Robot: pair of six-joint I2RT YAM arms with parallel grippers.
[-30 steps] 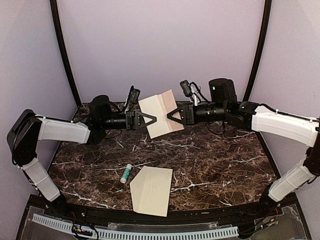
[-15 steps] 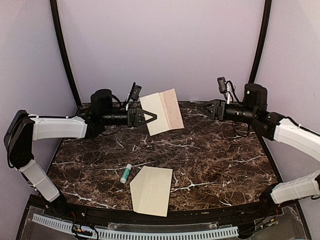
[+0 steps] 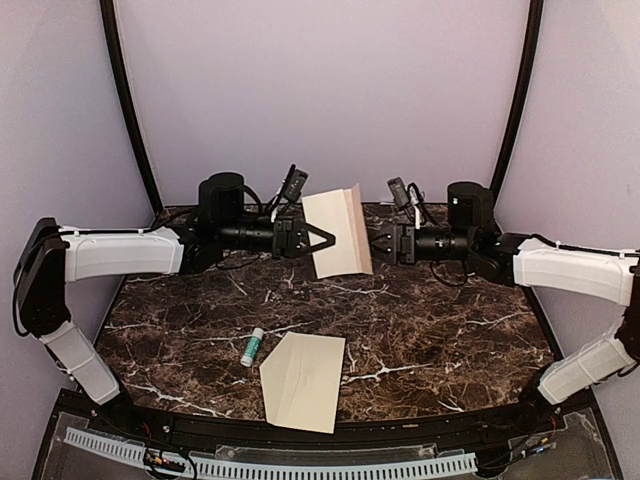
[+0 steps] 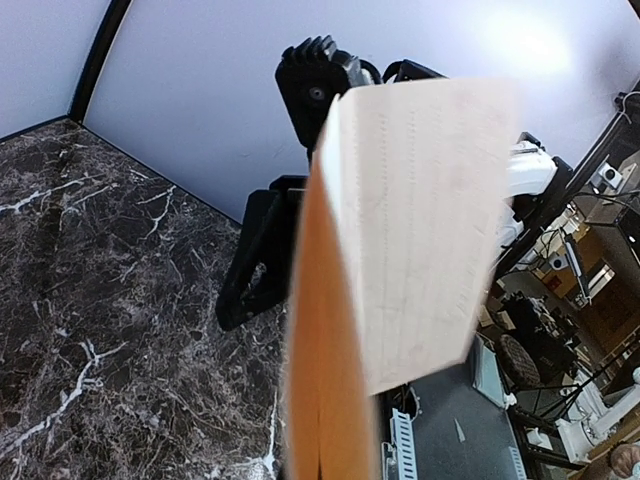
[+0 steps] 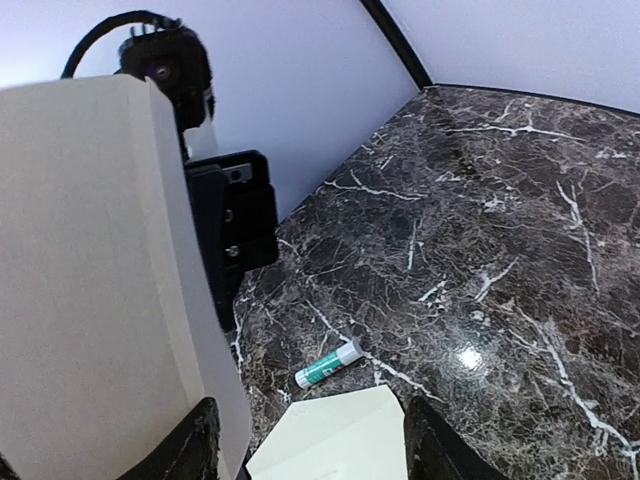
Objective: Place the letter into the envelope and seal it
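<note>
The left gripper (image 3: 327,240) pinches the letter (image 3: 338,232), holding it up at twelve o'clock. The right gripper (image 3: 377,243) is open beside it. The envelope (image 3: 303,380) lies flat at six o'clock, not filled, not sealed. Only the top view shows it whole; the left wrist sees just the letter.

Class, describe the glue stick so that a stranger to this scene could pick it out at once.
Start at the dark brown marble-patterned table top. Near its front edge lies a pale cream-yellow rectangular paper envelope; just left of it lies the small white-and-green cylindrical glue stick. It alone is a round tube; the envelope is flat.
</note>
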